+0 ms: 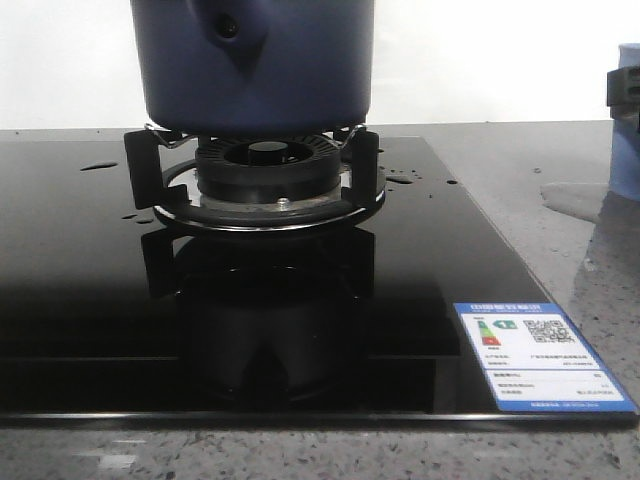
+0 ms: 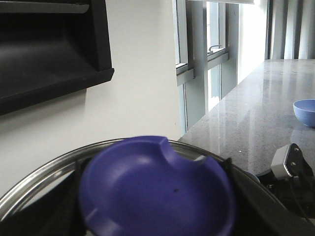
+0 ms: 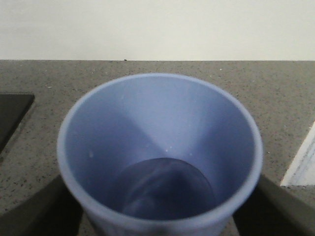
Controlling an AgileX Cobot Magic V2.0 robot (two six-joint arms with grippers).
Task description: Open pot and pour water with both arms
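Note:
The navy pot [image 1: 255, 70] stands on the burner [image 1: 265, 165]. Its handle socket [image 1: 228, 28] faces the front view, and its top is cut off there. My left gripper [image 2: 157, 201] is shut on the blue knob [image 2: 157, 182] of a steel-rimmed lid [image 2: 39, 182] and holds it up before a wall. My right gripper [image 3: 157, 216] is shut on the pale blue cup [image 3: 157, 123], dark fingers [image 3: 39, 211] on both sides; the cup's bottom looks dark and shiny. The cup also shows at the front view's right edge [image 1: 627, 150]. Water drops [image 1: 400, 180] lie on the stovetop.
The black glass stovetop [image 1: 90, 260] carries a blue-and-white label [image 1: 540, 360] at its front right corner. A wet patch [image 1: 575, 200] lies on the grey counter to the right. A pale blue bowl [image 2: 305, 110] sits on a far counter near windows.

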